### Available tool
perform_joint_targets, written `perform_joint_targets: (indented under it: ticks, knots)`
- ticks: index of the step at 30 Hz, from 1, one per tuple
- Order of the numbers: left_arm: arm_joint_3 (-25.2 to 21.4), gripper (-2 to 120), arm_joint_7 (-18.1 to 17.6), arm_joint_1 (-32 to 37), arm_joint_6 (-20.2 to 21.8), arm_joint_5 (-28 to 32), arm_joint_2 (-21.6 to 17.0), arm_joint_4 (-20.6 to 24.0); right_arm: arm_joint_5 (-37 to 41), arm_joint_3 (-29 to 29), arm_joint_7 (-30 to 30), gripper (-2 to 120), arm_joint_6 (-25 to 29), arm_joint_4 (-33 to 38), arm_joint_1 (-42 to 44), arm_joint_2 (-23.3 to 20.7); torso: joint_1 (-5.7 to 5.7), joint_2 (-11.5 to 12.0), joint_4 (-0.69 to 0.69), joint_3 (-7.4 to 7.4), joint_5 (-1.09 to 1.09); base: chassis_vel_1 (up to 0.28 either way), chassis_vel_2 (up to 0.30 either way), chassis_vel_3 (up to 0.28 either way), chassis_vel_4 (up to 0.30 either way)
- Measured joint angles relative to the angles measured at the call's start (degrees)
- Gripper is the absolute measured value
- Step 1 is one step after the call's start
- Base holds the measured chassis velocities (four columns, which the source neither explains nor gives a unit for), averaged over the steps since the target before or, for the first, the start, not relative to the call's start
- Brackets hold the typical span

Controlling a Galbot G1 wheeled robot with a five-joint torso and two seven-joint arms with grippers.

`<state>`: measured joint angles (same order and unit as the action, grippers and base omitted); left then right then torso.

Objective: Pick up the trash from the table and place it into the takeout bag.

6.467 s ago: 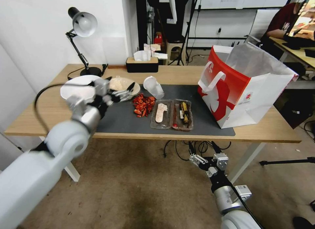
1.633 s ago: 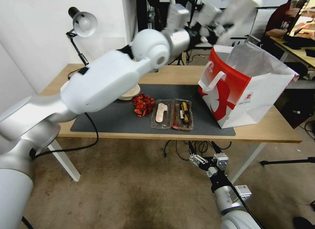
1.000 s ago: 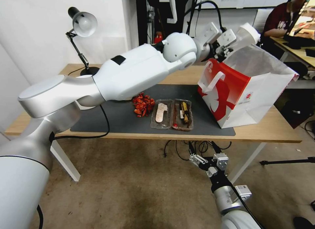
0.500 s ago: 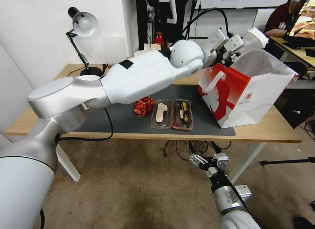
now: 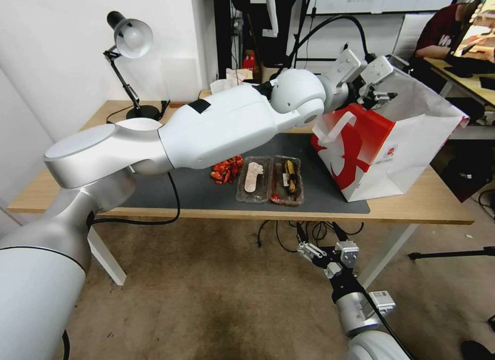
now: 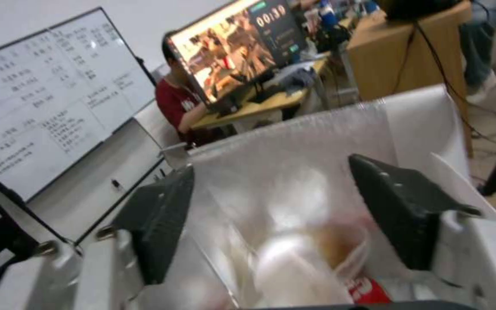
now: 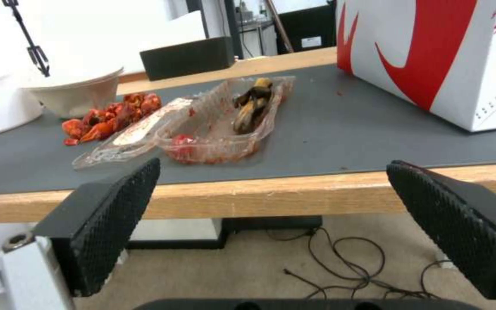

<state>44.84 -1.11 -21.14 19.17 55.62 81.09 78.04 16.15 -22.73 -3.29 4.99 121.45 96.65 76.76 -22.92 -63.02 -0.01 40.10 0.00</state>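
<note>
The takeout bag (image 5: 392, 138), red and white, stands open on the right end of the table (image 5: 412, 205). My left gripper (image 5: 382, 96) hangs over its mouth, open. In the left wrist view a blurred clear plastic cup (image 6: 311, 258) lies free below the left gripper (image 6: 271, 181), inside the silvery lining (image 6: 317, 142). On the dark mat (image 5: 196, 190) lie a pile of red scraps (image 5: 225, 166) and two clear trays (image 5: 253, 178) (image 5: 287, 179) with leftovers. A beige bowl (image 7: 75, 92) sits behind the scraps. My right gripper (image 5: 327, 252) waits open below the table's front edge.
A desk lamp (image 5: 129, 37) stands at the table's back left and a black tissue box (image 7: 187, 56) at the back. My left arm spans the table above the mat. Cables (image 5: 289, 231) lie on the floor under the table.
The left arm swung the clear plastic cup from the table's back middle to above the bag. Its fingers have opened and the cup has dropped into the bag. The right arm stayed still.
</note>
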Motion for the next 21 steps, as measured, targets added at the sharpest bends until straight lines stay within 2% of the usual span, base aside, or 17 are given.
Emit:
perform_joint_targets:
  ticks: [2,3,6,7,10,11,12,13,15,16,19,20,21]
  knots:
    - [-1.48,83,-1.54,0.73,-0.25,0.31,-1.56,2.38,0.00,0.00,0.00,100,0.00,0.00,0.00,0.00,0.00,0.00,-0.01,0.00,0.00,0.000,0.000,0.000,0.000]
    - [-1.48,83,-1.54,0.73,-0.25,0.31,-1.56,2.38,0.00,0.00,0.00,100,0.00,0.00,0.00,0.00,0.00,0.00,-0.01,0.00,0.00,0.000,0.000,0.000,0.000]
    - [-3.32,96,-3.57,2.63,-0.27,0.58,-5.41,6.85,0.00,0.00,0.00,100,0.00,0.00,0.00,0.00,0.00,0.00,0.01,0.00,-0.01,0.000,0.000,0.000,0.000]
    - [-3.32,96,-3.57,2.63,-0.27,0.58,-5.41,6.85,0.00,0.00,0.00,100,0.00,0.00,0.00,0.00,0.00,0.00,0.01,0.00,-0.01,0.000,0.000,0.000,0.000]
    - [-5.49,99,-4.73,5.15,-0.27,0.58,-9.26,10.97,0.00,0.00,0.00,100,0.00,0.00,0.00,0.00,0.00,0.00,0.02,0.00,-0.02,0.000,0.000,0.000,0.000]
    - [-7.32,100,-5.57,7.30,-0.26,0.56,-12.20,14.13,0.00,0.00,0.00,100,0.00,0.00,0.00,0.00,0.00,0.00,0.02,0.00,-0.03,0.000,0.000,0.000,0.000]
    - [-7.32,100,-5.57,7.30,-0.26,0.56,-12.20,14.13,0.00,0.00,0.00,100,0.00,0.00,0.00,0.00,0.00,0.00,0.02,0.00,-0.03,0.000,0.000,0.000,0.000]
    - [-8.68,100,-5.93,8.89,-0.27,0.49,-14.07,16.52,0.00,0.00,0.00,100,0.00,0.00,0.00,-0.01,0.00,0.00,0.02,0.00,-0.03,0.000,0.000,0.000,0.000]
    - [-13.96,100,-6.77,14.79,-0.37,-0.10,-20.67,24.45,0.00,0.00,0.00,100,0.00,0.00,0.00,0.00,0.01,0.00,0.01,0.00,-0.02,0.000,0.000,0.000,0.000]
    - [-13.96,100,-6.77,14.79,-0.37,-0.10,-20.67,24.45,0.00,0.00,0.00,100,0.00,0.00,0.00,0.00,0.01,0.00,0.01,0.00,-0.02,0.000,0.000,0.000,0.000]
    - [-20.65,100,-6.91,21.90,-0.44,-1.46,-27.92,30.48,0.00,0.00,0.00,100,0.00,0.00,-0.01,0.00,0.00,-0.01,0.02,0.00,-0.03,0.000,0.000,0.000,0.000]
    - [-20.65,100,-6.91,21.90,-0.44,-1.46,-27.92,30.48,0.00,0.00,0.00,100,0.00,0.00,-0.01,0.00,0.00,-0.01,0.02,0.00,-0.03,0.000,0.000,0.000,0.000]
    - [-23.60,100,-6.64,25.27,-0.74,-2.97,-30.54,32.43,0.00,0.01,0.00,100,0.00,0.00,0.00,-0.01,0.01,0.00,0.04,0.00,-0.04,0.000,0.000,0.000,0.000]
